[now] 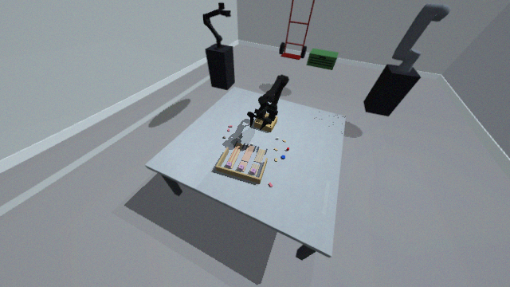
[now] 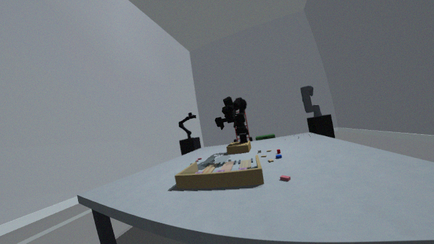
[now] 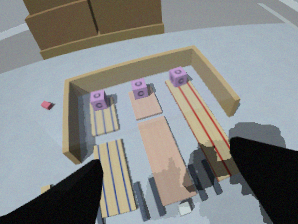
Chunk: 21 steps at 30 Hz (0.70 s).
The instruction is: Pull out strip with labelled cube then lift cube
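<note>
A strip with red lines [image 3: 197,117] [image 1: 234,155] runs unbroken under its lilac cube [image 3: 178,77] [image 1: 229,164]. A plain pinkish strip [image 3: 159,150] [image 1: 249,153] is separated by a gap from a short piece [image 3: 146,107] bearing a second lilac cube [image 3: 139,89] [image 1: 241,167]. A strip with blue lines [image 3: 115,175] [image 1: 260,155] is likewise parted from a short piece [image 3: 105,122] under a third lilac cube [image 3: 98,100] [image 1: 253,171]. All three cubes show letters. My gripper [image 3: 166,156] [image 1: 256,127] is open and empty, high above the strips' near ends.
A wooden three-sided frame [image 3: 130,67] [image 1: 239,174] [image 2: 220,180] surrounds the cube ends. Dark upright plates [image 3: 141,200] stand beside the strips' near ends. A red block [image 3: 46,105] [image 1: 270,185] [image 2: 285,178] and a blue piece [image 1: 283,157] [image 2: 279,156] lie outside.
</note>
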### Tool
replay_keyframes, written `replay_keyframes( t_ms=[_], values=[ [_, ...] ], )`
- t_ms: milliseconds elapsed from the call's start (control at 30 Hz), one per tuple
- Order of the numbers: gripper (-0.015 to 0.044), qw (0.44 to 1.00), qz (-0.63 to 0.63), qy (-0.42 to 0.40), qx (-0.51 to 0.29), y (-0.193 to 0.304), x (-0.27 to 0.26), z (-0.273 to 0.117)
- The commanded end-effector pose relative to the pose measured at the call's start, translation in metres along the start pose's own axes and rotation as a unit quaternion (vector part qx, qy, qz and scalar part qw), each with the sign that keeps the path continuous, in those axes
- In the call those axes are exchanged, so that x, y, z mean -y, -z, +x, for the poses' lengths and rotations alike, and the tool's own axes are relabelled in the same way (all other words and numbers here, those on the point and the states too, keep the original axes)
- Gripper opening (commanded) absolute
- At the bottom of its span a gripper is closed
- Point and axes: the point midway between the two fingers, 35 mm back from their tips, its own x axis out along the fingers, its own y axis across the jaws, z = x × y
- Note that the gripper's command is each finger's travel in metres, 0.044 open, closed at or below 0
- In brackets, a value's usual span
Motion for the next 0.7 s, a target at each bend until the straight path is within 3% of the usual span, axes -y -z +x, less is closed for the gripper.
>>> replay_keyframes(
  t_ms=[0, 367, 667],
  values=[
    [0.0295, 0.999, -0.012, 0.012, -0.043, -0.005, 0.010, 0.012],
    [0.0006, 0.963, -0.065, 0.018, -0.259, -0.006, 0.060, 0.076],
    [0.0000, 0.901, -0.084, -0.030, -0.424, 0.028, 0.106, 0.125]
  ],
)
